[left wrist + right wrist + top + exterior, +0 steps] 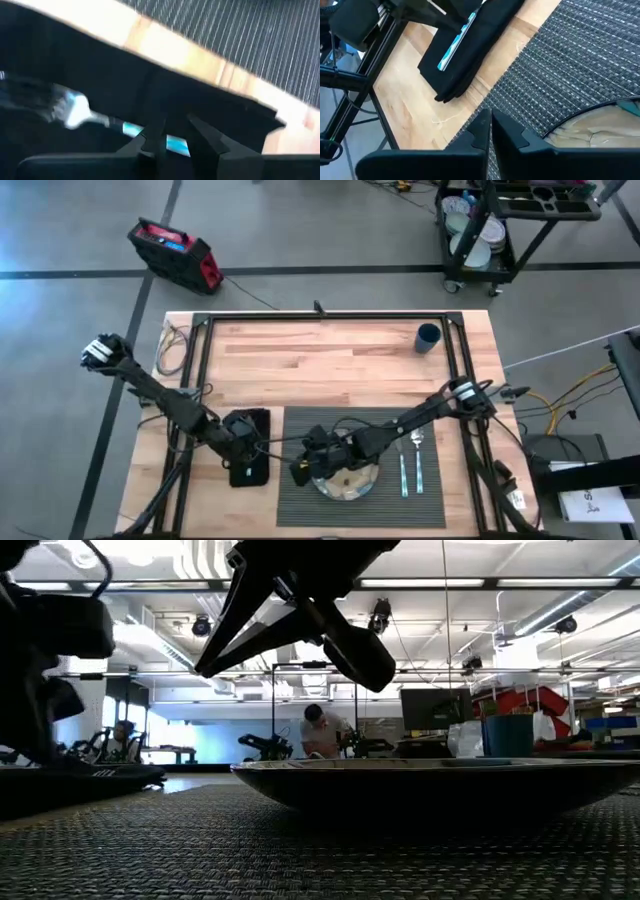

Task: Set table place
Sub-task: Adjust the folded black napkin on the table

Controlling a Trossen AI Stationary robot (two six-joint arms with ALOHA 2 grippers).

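I see my left gripper (243,452) low over the black napkin (249,445), its fingers pinched on a blue-handled utensil (150,137). My right gripper (300,471), fingers together and empty, hovers over the placemat (430,500) on the table (320,360), with the plate (600,131) just beside it.

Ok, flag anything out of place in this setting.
Nothing is spilled or damaged. The napkin lies off the placemat, on bare table, with a utensil on it. The cup stands far back, away from the plate.
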